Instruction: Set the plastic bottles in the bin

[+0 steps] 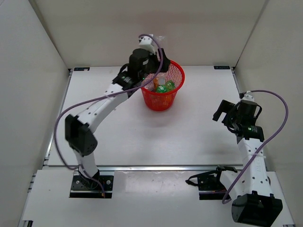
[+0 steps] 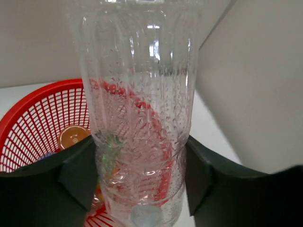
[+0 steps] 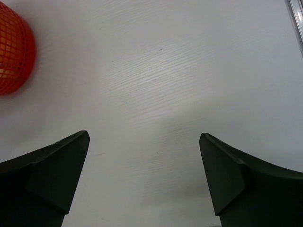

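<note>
- The clear bottle (image 2: 142, 118) is pinched between the left fingers (image 2: 75, 175), with both pads pressed against its ribbed sides.
- Its long axis runs across the fingers. The pale cap end sticks out on one side of the grip and the base on the other.
- The bin (image 1: 163, 101) lies directly below and just beyond the held bottle. In the left wrist view its red mesh rim shows through and beside the plastic.
- In the top view the bottle is held up over the bin's far-left rim, not yet inside.
- Judgement: the next move turns on the bottle being over the opening rather than the rim. A slight reach inward before release looks safer.
- An orange bottle (image 1: 155, 82) and a green bottle (image 1: 165, 86) are seen already in the bin. The rest of the contents cannot be told apart.
- The right fingers (image 3: 52, 165) are spread wide with nothing between them, over bare counter (image 3: 165, 71) and well apart from the bin. The left arm is plainly the nearer.
- No label or brand is seen on the held bottle, and no writing can be read anywhere.
</note>
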Controlling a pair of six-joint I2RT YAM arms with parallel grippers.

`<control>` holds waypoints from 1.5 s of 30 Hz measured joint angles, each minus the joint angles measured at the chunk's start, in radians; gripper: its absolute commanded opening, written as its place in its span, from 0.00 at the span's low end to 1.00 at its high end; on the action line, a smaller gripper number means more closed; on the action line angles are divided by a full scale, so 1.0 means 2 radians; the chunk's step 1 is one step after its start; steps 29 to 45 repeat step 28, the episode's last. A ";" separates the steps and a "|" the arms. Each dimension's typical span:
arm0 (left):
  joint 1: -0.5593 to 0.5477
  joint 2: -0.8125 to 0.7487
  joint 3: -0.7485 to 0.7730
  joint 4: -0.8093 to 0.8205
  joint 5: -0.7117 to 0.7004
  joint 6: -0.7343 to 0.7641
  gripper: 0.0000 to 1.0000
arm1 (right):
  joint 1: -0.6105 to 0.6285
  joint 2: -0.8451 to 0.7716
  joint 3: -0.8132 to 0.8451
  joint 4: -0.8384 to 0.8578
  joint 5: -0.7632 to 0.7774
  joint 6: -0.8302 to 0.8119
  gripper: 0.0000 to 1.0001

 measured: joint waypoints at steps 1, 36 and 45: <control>0.000 0.030 0.016 -0.001 0.000 0.000 0.87 | -0.003 -0.001 -0.001 -0.002 0.000 0.000 0.99; 0.158 -0.568 -0.506 -0.282 -0.096 -0.064 0.99 | 0.029 -0.069 -0.027 -0.068 0.016 -0.014 0.99; 0.158 -0.568 -0.506 -0.282 -0.096 -0.064 0.99 | 0.029 -0.069 -0.027 -0.068 0.016 -0.014 0.99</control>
